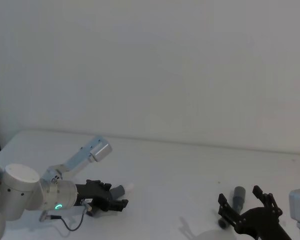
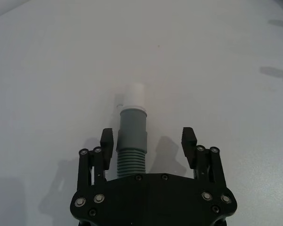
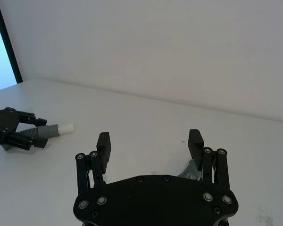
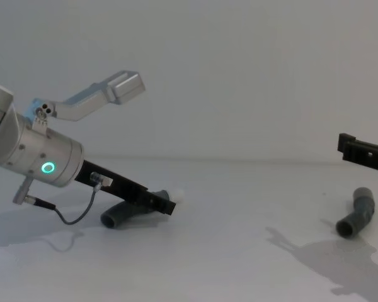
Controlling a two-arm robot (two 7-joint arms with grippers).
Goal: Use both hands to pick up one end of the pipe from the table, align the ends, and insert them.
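Straddling the white-tipped piece (image 2: pixel 132 128) at the lower left of the head view, the left gripper (image 2: pixel 149 136) has its jaws wide and nothing clamped; in its wrist view one finger sits close against the grey collar while the other is well apart, so the piece lies off-centre in the gap; the white plug tip (image 2: pixel 133 96) pokes out beyond the fingertips over the table (image 1: pixel 170 170); at the lower right the right gripper (image 3: pixel 149 139) is likewise spread wide and empty; the chest view puts it above the socket piece (image 4: pixel 357 212), which lies on the table near that frame's right edge. The grasp looks like the step in hand; the left should probably close on the collar or ribs, leaving the plug free; the right needs to descend and centre first, gripping behind the socket mouth so the opening is unobstructed.
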